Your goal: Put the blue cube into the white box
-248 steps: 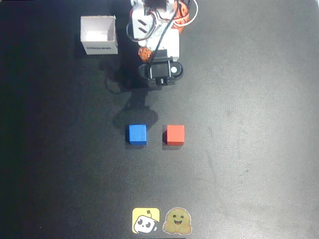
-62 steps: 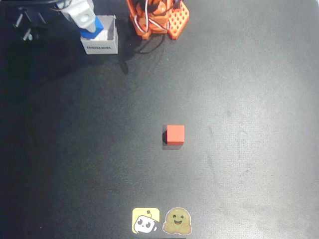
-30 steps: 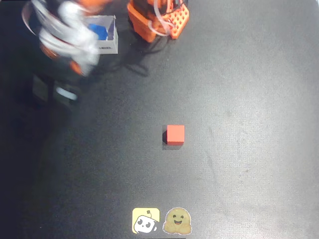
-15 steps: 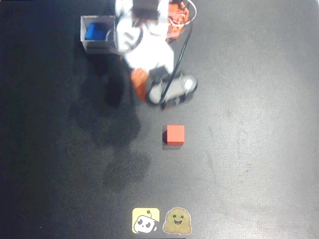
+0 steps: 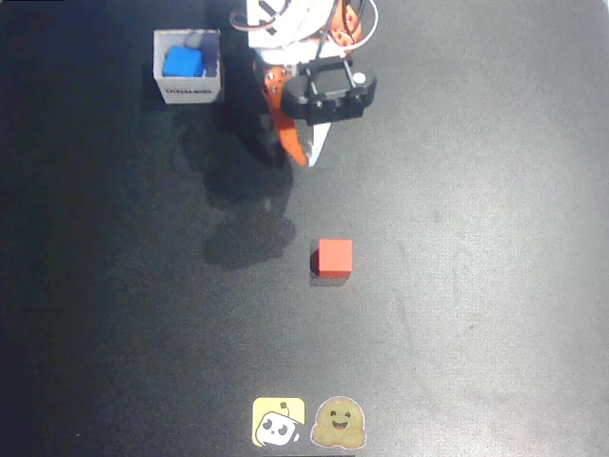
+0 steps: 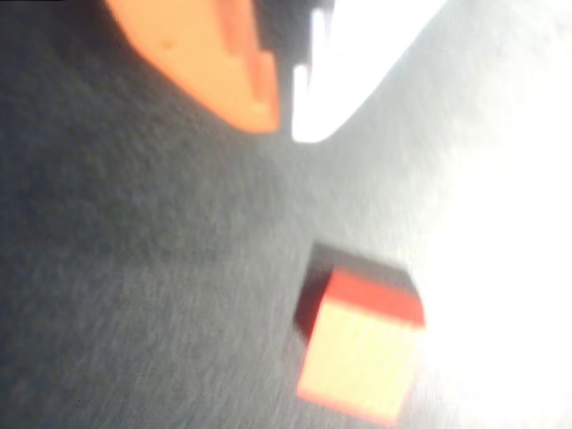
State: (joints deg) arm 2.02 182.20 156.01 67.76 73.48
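Observation:
The blue cube (image 5: pixel 182 63) lies inside the white box (image 5: pixel 188 91) at the top left of the overhead view, its dark printed text facing down the picture. My gripper (image 5: pixel 302 155) hangs right of the box, over bare table, pointing toward the red cube. In the wrist view the gripper (image 6: pixel 284 121) has its orange finger (image 6: pixel 210 58) and white finger (image 6: pixel 357 63) closed together with a thin slit between them and nothing held.
A red cube (image 5: pixel 334 257) sits mid-table, also seen in the wrist view as the red cube (image 6: pixel 362 353) below the fingertips. Two stickers (image 5: pixel 308 422) lie at the front edge. The arm's orange base (image 5: pixel 338 24) stands at the top.
The blue cube went from the table into the white box. The arm then swung away from the box to the right and rose, gripper empty.

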